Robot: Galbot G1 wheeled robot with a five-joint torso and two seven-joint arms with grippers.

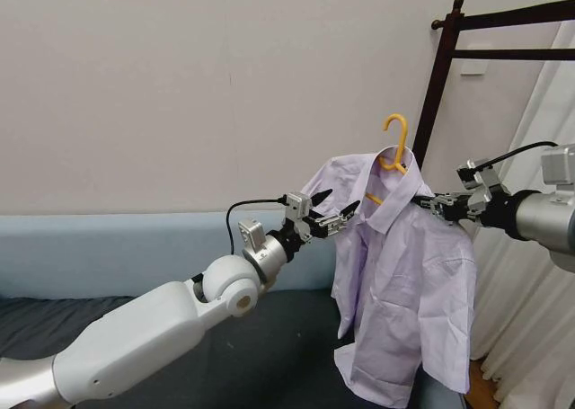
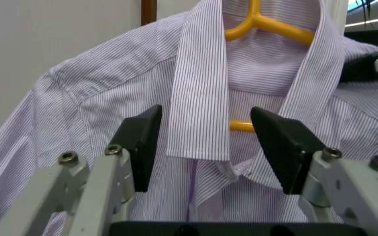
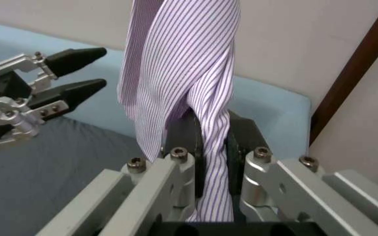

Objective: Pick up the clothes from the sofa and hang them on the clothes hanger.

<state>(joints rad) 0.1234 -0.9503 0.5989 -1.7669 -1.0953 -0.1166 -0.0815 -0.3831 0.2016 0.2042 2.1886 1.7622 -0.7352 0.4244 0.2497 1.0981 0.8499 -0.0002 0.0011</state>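
Observation:
A lilac pinstriped shirt (image 1: 404, 274) hangs in the air on a yellow hanger (image 1: 393, 148), above the sofa's right end. My right gripper (image 1: 433, 204) is shut on the shirt's shoulder; the right wrist view shows the striped cloth (image 3: 196, 88) pinched between its pads (image 3: 183, 142). My left gripper (image 1: 334, 213) stands open in front of the shirt's left part, level with the collar. In the left wrist view the collar (image 2: 202, 98) and hanger (image 2: 267, 24) lie a short way beyond its black fingers (image 2: 143, 142), apart from them. The dark wooden clothes stand (image 1: 449, 58) rises behind the shirt at the right.
A light blue sofa back (image 1: 108, 247) with a dark grey seat (image 1: 269, 355) lies below. A plain wall is behind. A white curtain (image 1: 539, 247) hangs at the far right, beside the stand.

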